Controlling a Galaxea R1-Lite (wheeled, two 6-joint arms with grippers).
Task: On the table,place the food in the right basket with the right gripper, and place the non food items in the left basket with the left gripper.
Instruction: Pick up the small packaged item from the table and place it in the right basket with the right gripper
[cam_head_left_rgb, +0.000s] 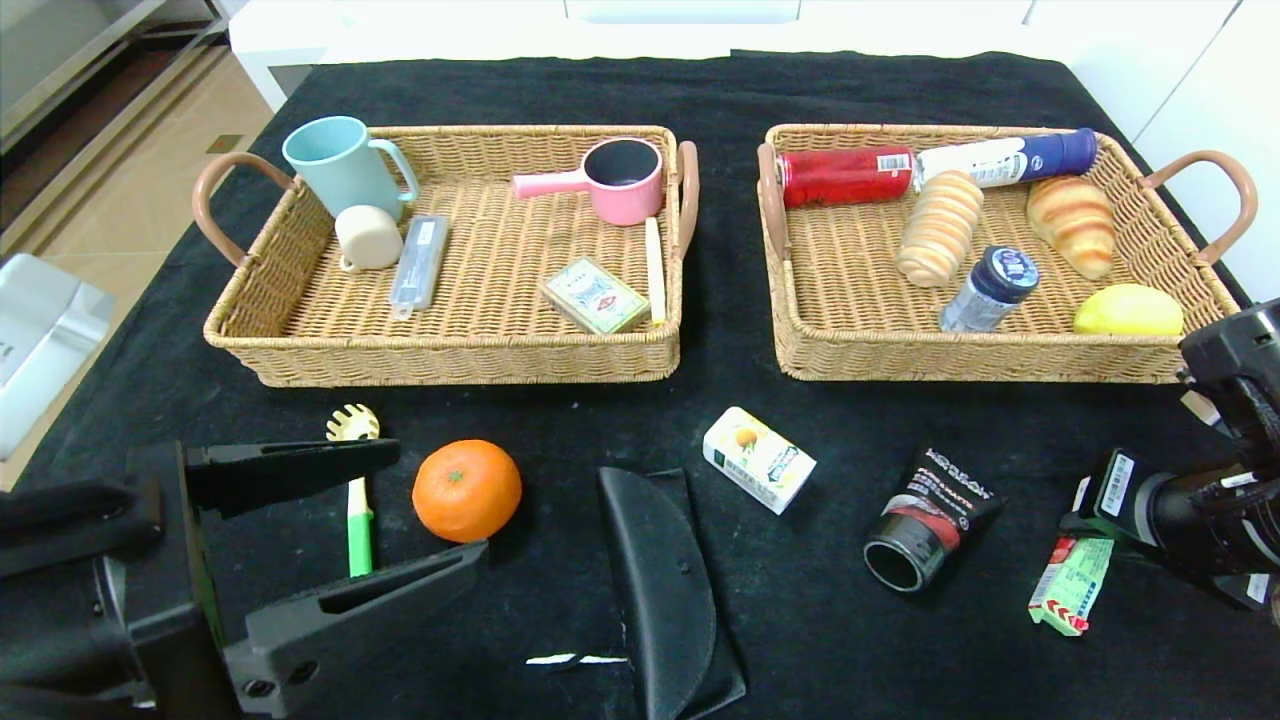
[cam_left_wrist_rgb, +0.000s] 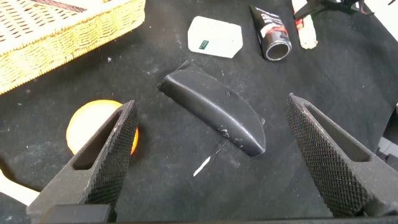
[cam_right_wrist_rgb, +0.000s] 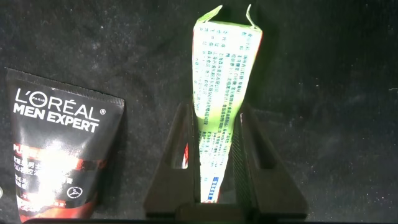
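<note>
Left gripper (cam_head_left_rgb: 400, 510): positioned well above the near left of the table (cam_head_left_rgb: 850, 640), fingers (cam_left_wrist_rgb: 109, 158) spread wide with nothing between them. The orange fruit (cam_head_left_rgb: 467, 490) lies just beyond the fingertips, and the pasta fork (cam_head_left_rgb: 357, 490) lies on the cloth between the two fingers as seen from the head view, partly covered by the upper one. The black half-round case (cam_head_left_rgb: 665, 590) rests just beside the fingers, toward the table centre, next to a small white tear (cam_head_left_rgb: 575, 659) in the cloth.

Right gripper (cam_right_wrist_rgb: 214, 134): positioned at the near right edge, fingers (cam_right_wrist_rgb: 180, 149) pressed in against both sides of the long green-white packet (cam_right_wrist_rgb: 221, 74), pinching it. The packet's free end extends past the fingertips. The black tube (cam_head_left_rgb: 930, 518) with the red band lies just beside the fingers, not touching them.

Juice carton (cam_head_left_rgb: 758, 458): sits beyond the case, well apart from both sets of fingers.

Left basket (cam_head_left_rgb: 300, 355): far from the left fingers; holds a mug, a pink pan and small boxes.

Right basket (cam_head_left_rgb: 850, 355): far beyond the right fingers; holds a can, bread items, bottles and a lemon.
</note>
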